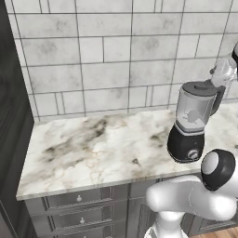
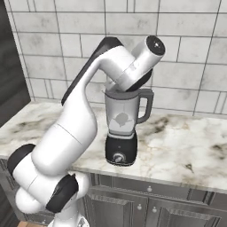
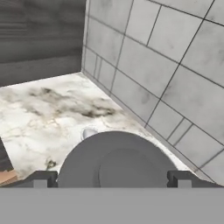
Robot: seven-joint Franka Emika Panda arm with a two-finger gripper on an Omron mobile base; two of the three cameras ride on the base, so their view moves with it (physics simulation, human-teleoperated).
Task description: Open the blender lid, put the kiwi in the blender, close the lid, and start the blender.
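On the marbled white stone desk (image 1: 93, 148), by the grey tiled wall, stands the black-based blender (image 1: 190, 123) with its clear jar, the dark grey round lid (image 3: 116, 162) seated on top. Directly above the lid, the pincer (image 3: 111, 180) hangs spread wide, pinching nothing.

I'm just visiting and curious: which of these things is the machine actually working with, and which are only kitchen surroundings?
Part of the job:
- blender, black base, clear jar
- blender lid, sitting on the jar
- gripper, jaws open either side of the lid

Just surroundings:
- marble counter
- tiled wall
- grey drawers
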